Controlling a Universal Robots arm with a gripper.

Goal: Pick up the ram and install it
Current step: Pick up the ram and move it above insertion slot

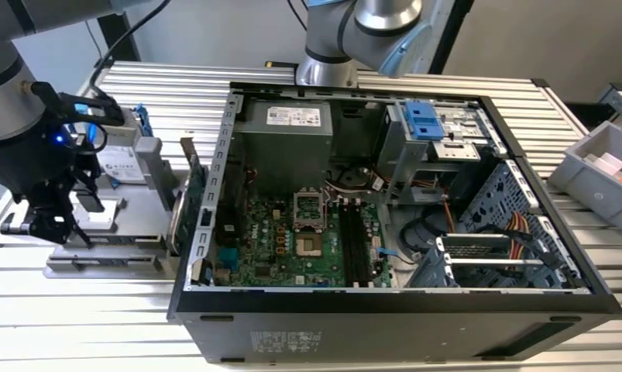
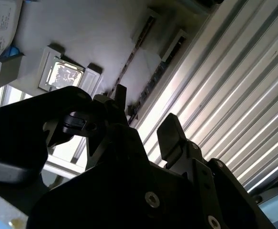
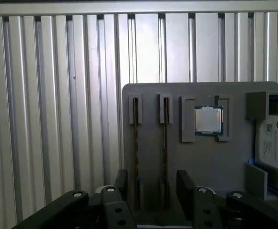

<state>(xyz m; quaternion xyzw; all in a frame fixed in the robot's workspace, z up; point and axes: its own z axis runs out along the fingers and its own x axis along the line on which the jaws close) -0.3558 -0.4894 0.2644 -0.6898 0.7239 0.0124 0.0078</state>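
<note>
Two ram sticks stand on edge in narrow slots of a grey fixture plate. In both wrist views they are thin dark strips, one ram stick beside the other. My gripper hangs open above the near end of those slots, and both strips lie in the gap between its dark fingers. Nothing is held. In the exterior view the gripper is over the fixture, at that view's left of the open computer case. The motherboard's dark memory slots run beside the processor socket.
On the fixture a square processor chip sits beside the ram slots, then a hard drive in a blue frame. A green expansion card stands against the case wall. A grey bin sits at the exterior view's right on the ribbed metal table.
</note>
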